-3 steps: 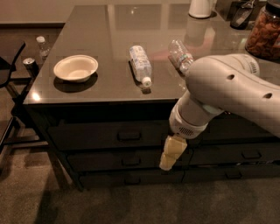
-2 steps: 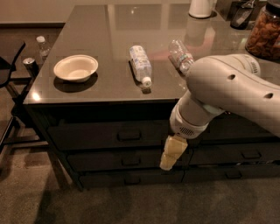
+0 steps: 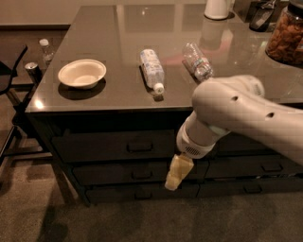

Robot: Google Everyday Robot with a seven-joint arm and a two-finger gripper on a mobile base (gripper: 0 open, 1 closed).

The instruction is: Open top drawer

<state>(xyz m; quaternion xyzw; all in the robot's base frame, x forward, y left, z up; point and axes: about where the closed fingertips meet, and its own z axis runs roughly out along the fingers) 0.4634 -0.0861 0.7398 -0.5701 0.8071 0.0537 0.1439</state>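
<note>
The top drawer (image 3: 104,147) is the dark front just under the countertop on the left, closed, with a small loop handle (image 3: 139,147) at its centre. My gripper (image 3: 177,173) is cream-coloured and hangs from the white arm (image 3: 236,111). It points down in front of the drawer stack, to the right of and below the handle, level with the middle drawer (image 3: 113,174). It holds nothing that I can see.
On the dark glossy countertop (image 3: 118,38) are a white bowl (image 3: 82,73), two plastic bottles lying down (image 3: 152,70) (image 3: 198,62), a white jug (image 3: 217,8) and a jar of snacks (image 3: 286,35). A black chair (image 3: 9,80) stands at the left. The floor is carpet.
My arm and gripper have shifted slightly left and down in front of the drawers. The drawer has stayed closed.
</note>
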